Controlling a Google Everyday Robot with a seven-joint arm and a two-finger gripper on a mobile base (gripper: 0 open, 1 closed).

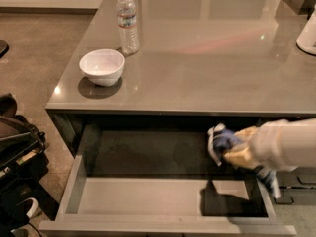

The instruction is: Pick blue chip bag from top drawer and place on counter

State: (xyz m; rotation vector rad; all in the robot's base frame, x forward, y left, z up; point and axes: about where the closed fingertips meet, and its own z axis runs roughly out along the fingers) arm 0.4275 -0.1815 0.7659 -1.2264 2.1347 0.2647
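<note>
So, roughly halfway I'd say. The blue chip bag (221, 141) is up off the floor of the top drawer (143, 196), hanging over its right-hand part with its shadow on the grey bottom below. The end effector (236, 154) comes in from the right and looks clamped on the bag's right side. The grab part seems done. What's left is bringing it up past the front edge of the worktop (207, 68) and setting it down; there's lots of bare surface to the right of the white bowl (102, 66) and water bottle (128, 21). As for writing, the bottle has a label band but I can't read it, and the bag's print is unreadable too.
</note>
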